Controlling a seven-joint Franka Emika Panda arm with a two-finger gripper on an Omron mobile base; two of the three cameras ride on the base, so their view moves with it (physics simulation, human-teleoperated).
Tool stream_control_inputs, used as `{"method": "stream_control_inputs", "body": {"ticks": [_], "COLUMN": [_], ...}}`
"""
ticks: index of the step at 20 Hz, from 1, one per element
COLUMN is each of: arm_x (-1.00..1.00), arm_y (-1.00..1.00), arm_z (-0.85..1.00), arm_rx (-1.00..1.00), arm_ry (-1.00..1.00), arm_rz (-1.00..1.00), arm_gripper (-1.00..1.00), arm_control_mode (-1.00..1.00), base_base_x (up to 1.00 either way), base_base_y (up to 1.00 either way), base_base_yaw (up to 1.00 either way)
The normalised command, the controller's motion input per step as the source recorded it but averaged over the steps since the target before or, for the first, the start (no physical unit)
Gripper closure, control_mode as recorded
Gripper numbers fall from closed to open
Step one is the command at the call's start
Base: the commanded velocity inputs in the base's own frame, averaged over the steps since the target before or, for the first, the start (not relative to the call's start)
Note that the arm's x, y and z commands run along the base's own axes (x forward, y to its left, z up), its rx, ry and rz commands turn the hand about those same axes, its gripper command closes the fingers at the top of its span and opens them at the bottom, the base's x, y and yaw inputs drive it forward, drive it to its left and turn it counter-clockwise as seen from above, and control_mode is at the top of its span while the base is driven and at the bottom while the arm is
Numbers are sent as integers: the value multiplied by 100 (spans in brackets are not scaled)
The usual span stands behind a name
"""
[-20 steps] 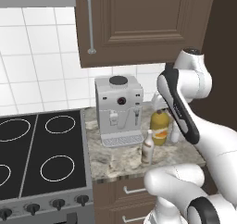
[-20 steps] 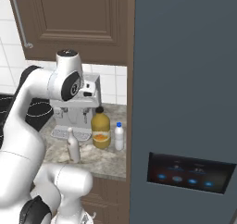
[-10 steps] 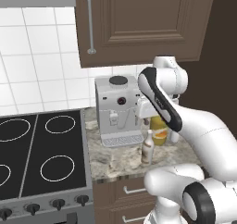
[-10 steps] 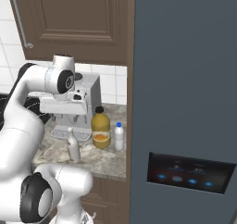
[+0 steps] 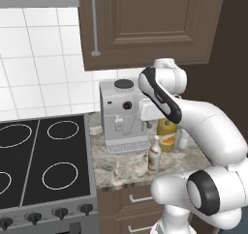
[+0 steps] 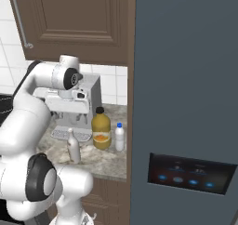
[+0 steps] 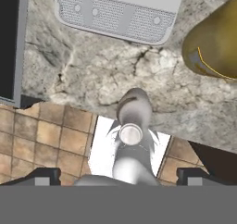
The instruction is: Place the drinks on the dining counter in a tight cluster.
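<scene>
Three drinks stand on the small marbled countertop (image 5: 121, 165) beside the coffee machine. The slim beige-white bottle (image 5: 154, 154) (image 6: 73, 146) is nearest the front edge. Behind it stands the orange-yellow jug (image 6: 101, 129) (image 5: 167, 133) with a black cap, and to its right the small white bottle (image 6: 120, 136) with a blue cap. My gripper (image 7: 118, 176) hangs open high above the slim bottle (image 7: 132, 126) and looks straight down on its cap, which lies between the two fingertips (image 7: 44, 176). The jug (image 7: 213, 47) fills the hand view's upper right. The dining counter is out of view.
The silver coffee machine (image 5: 123, 114) (image 6: 86, 103) stands right behind the bottles, its drip tray (image 7: 115, 10) close to the slim one. A black stove (image 5: 43, 165) adjoins on the left. A tall grey fridge (image 6: 186, 103) walls off the right. Brown cabinets (image 5: 145, 25) hang overhead.
The arm has swung from the right and bent down in front of the coffee machine, bringing the hand over the slim bottle. The bottles have not moved.
</scene>
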Motion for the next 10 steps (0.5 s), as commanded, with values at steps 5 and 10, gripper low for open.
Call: {"method": "stream_control_inputs", "body": {"ticks": [5, 10], "arm_x": [64, 52], "arm_y": [0, -4], "arm_z": [-20, -5], "arm_rx": [0, 0], "arm_ry": [0, 0], "arm_rz": [0, 0], "arm_gripper": [-100, -100], "arm_control_mode": [-100, -100], "base_base_x": [0, 0], "base_base_y": [0, 0], "base_base_yaw": [0, 0]}}
